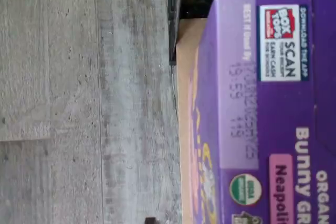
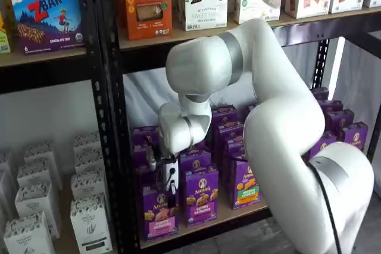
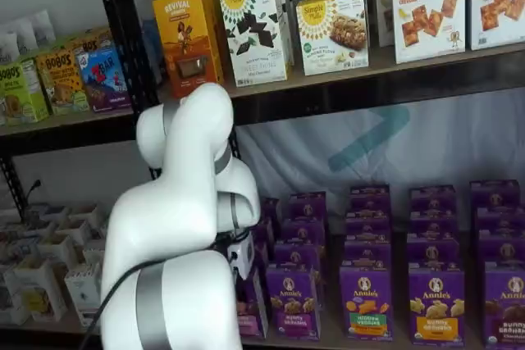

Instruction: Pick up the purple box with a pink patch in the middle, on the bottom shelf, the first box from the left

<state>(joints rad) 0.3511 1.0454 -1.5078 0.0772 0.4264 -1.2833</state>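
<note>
The purple box [image 2: 158, 212] stands upright at the front left end of the bottom shelf [image 2: 205, 224], with further cartons in rows behind it and to its right. The tool [image 2: 169, 190] hangs just above the box's top. An upper shelf [image 2: 196, 33] carries more cartons overhead.

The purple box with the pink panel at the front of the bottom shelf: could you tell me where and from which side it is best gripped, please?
Grip the purple box near its top, across its width, coming down from above. It stands upright at the front edge of the bottom shelf, its top clear, while a neighbouring carton stands close beside it. The gripper already hangs just above it.
</note>
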